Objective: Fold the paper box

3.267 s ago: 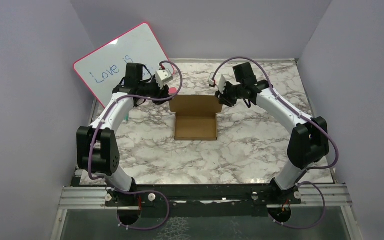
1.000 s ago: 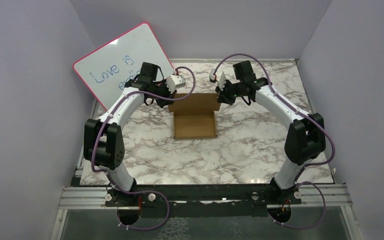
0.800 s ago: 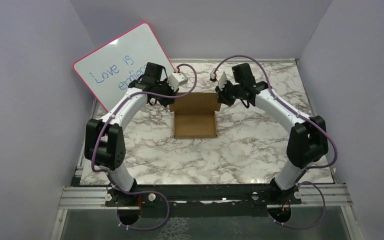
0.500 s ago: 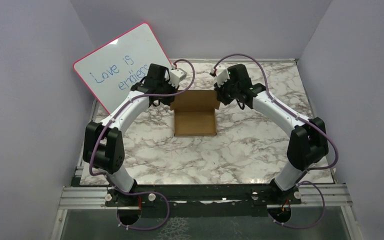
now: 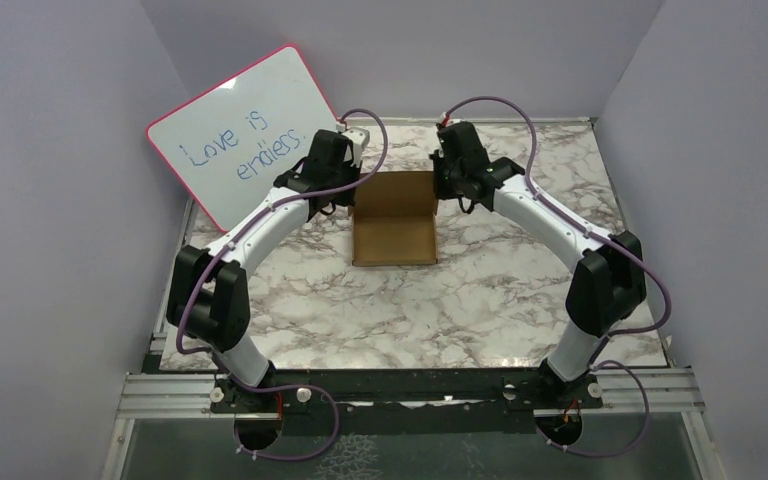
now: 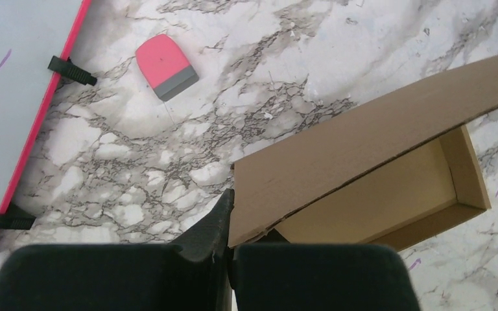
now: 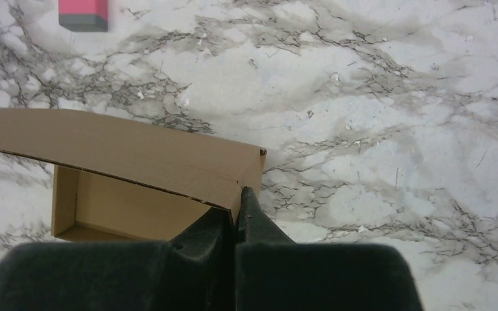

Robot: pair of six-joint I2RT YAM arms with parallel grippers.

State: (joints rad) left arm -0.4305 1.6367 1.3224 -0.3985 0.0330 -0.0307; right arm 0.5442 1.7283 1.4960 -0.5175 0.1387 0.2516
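Observation:
The paper box [image 5: 395, 240] is a shallow brown cardboard tray in the middle of the marble table. Its rear lid flap [image 5: 396, 192] stands raised over the back wall. My left gripper [image 5: 350, 196] is shut on the flap's left corner, and my right gripper [image 5: 439, 192] is shut on its right corner. In the left wrist view the gripper [image 6: 233, 220] pinches the flap [image 6: 363, 142] edge, with the open tray [image 6: 402, 201] below it. In the right wrist view the gripper [image 7: 237, 207] clamps the flap [image 7: 123, 152] corner above the tray's inside [image 7: 123, 214].
A pink-rimmed whiteboard [image 5: 245, 135] with blue writing leans against the left wall, close behind my left arm. A pink and grey eraser [image 6: 165, 65] lies on the marble beyond the box, also at the eraser [image 7: 83, 14] spot in the right wrist view. Purple walls enclose the table.
Both grippers closed on the flap corners. The lid flap stayed raised behind the box, and the box slid slightly.

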